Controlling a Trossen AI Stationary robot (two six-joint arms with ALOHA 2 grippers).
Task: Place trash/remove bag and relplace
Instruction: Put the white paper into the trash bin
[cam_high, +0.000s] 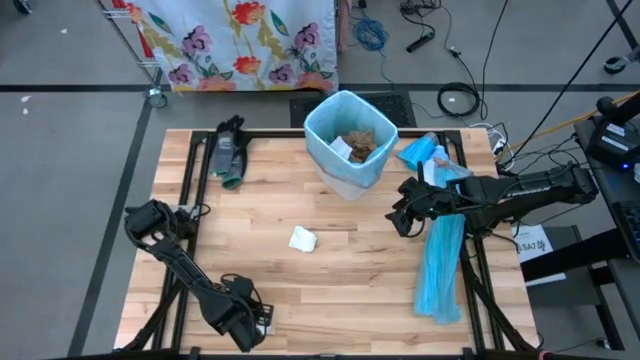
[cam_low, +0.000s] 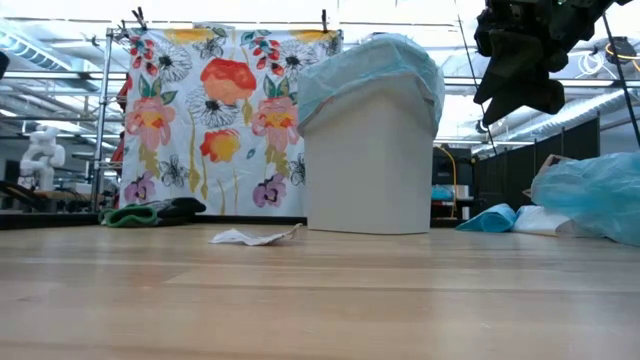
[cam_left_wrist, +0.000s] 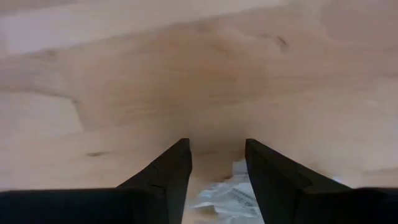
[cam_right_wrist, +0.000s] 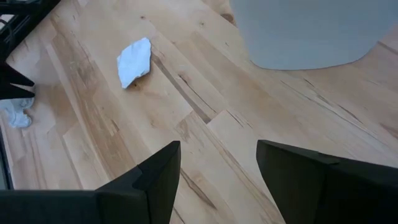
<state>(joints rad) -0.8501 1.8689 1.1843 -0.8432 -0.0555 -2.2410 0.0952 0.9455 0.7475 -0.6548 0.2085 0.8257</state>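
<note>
The wooden tabletop (cam_high: 330, 290) carries a white bin lined with a light-blue bag (cam_high: 350, 143) at its far middle; brown and white wads of trash (cam_high: 357, 146) already lie inside it. A long light-blue plastic strip (cam_high: 441, 262) runs down the right side, from near the bin toward the near edge. A dark and green glove (cam_high: 229, 153) lies at the far left.

The right pincer (cam_high: 402, 215) hangs above the tabletop just right of the bin, over bare wood, its fingers (cam_right_wrist: 155, 177) half open with nothing between them. A flat white tissue wad (cam_high: 303, 238) lies in the middle of the tabletop, left of this pincer and well apart from it.

The left pincer (cam_high: 250, 322) sits low at the near left edge, fingers (cam_left_wrist: 171, 171) parted around a small crumpled white scrap (cam_left_wrist: 227, 196) that lies on the wood between them. Whether they touch it, I cannot tell.
</note>
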